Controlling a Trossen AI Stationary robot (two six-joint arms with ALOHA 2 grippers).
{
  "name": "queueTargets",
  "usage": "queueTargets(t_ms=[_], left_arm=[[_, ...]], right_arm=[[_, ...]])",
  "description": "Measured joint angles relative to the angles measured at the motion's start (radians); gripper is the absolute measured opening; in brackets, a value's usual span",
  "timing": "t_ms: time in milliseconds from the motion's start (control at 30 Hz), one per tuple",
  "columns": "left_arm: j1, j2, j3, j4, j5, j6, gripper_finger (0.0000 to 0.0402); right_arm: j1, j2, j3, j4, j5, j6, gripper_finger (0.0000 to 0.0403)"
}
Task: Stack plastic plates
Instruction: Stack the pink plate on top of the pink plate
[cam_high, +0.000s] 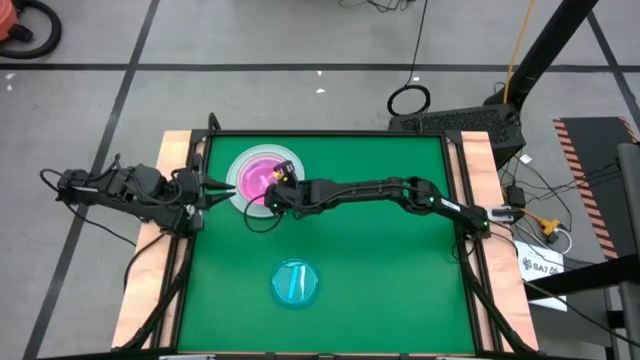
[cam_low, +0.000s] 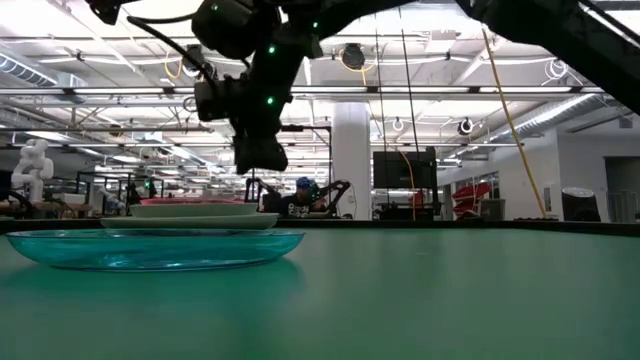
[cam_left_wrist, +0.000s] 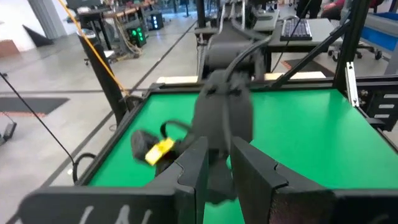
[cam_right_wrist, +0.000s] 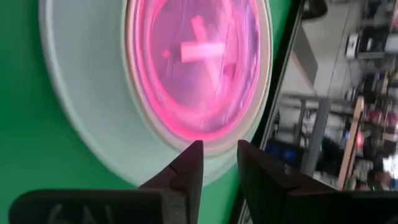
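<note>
Right gripper (cam_high: 268, 199) outstretched, fingers (cam_right_wrist: 188, 168) narrowly parted.

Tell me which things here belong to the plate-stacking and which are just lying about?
Job:
- translucent pink round plastic plate atop the stack
- larger pale round plastic plates beneath it
- translucent cyan round plastic plate, alone
- right gripper over the stack

Lying about:
- black cable loop on floor

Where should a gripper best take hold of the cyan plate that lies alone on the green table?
Probably at the rim of the cyan plate, coming from above with one finger inside and one outside. It lies flat, shallow and upright, with its raised edge free all round.
</note>
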Motion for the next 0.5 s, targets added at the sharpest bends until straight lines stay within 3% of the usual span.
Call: queueTargets(t_ms=[267,500], left_arm=[[0.001,0.048,0.0,-0.059,-0.041,-0.096,0.0077],[0.001,0.213,0.0,-0.076,-0.104,-0.178,0.0077]], right_arm=[[0.039,-0.11,0.0,-0.287,0.045,0.297,0.0074],[0.072,-0.212,0.0,-0.523,-0.093,0.549,0.004]])
